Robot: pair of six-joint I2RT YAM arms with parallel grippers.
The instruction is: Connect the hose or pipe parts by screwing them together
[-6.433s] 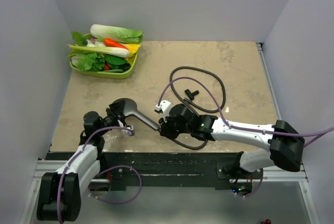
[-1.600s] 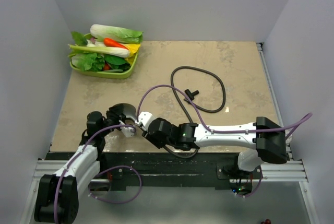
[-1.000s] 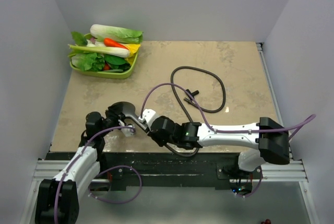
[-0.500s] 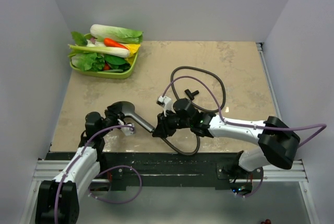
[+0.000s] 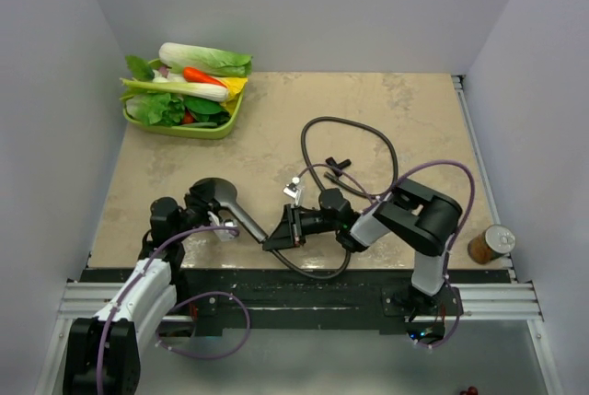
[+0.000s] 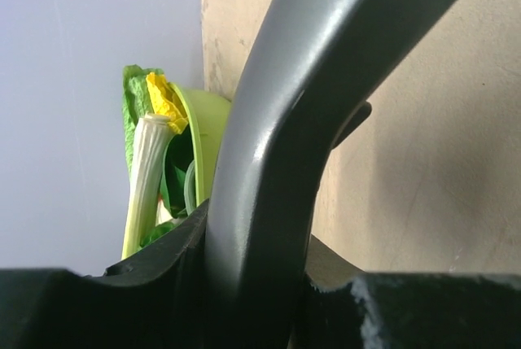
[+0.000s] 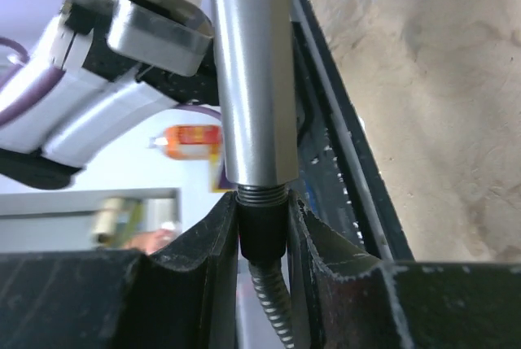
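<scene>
The dark grey shower head (image 5: pixel 214 194) lies at the near left, its handle (image 5: pixel 250 222) slanting toward the front right. My left gripper (image 5: pixel 204 209) is shut on its neck (image 6: pixel 277 121), which fills the left wrist view. My right gripper (image 5: pixel 281 232) is shut on the hose's black end nut (image 7: pixel 260 231), pressed against the handle's silver threaded end (image 7: pixel 248 80); a few threads show between them. The dark hose (image 5: pixel 324 271) curves from the nut along the front edge, then loops over the table's middle (image 5: pixel 391 151) to its free end (image 5: pixel 337 165).
A green tray (image 5: pixel 207 128) of toy vegetables sits at the far left, also seen behind the neck (image 6: pixel 203 121). A brown jar (image 5: pixel 489 244) stands near the right edge. My right arm's elbow (image 5: pixel 425 213) is folded over the near right table. Walls close three sides.
My right arm has folded back, its elbow swinging over the table and the wrist turning, while its gripper stays on the nut at the handle end. The brown jar has come into view. The left arm is still.
</scene>
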